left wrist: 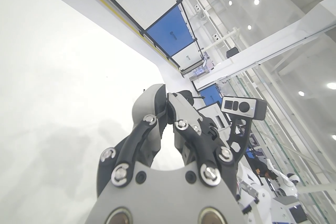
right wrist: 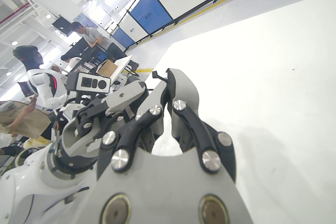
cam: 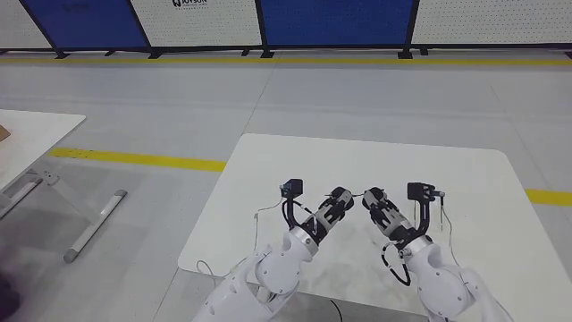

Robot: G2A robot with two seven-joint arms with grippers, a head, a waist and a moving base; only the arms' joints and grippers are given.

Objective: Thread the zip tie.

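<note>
Left pincer [left wrist: 166, 100] and right pincer [right wrist: 168, 86] each pinch the black zip tie [right wrist: 157, 75] tight, tips close together above the bench [cam: 268, 170].

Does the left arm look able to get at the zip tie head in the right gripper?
Likely yes: the left gripper, shut on a thin black strap, sits close beside the right gripper, whose zip tie head pokes out exposed, with nothing between them.

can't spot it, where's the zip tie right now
The zip tie is pinched in the right gripper, its head poking past the tips; the left gripper holds its strap, both meeting above the table.
</note>
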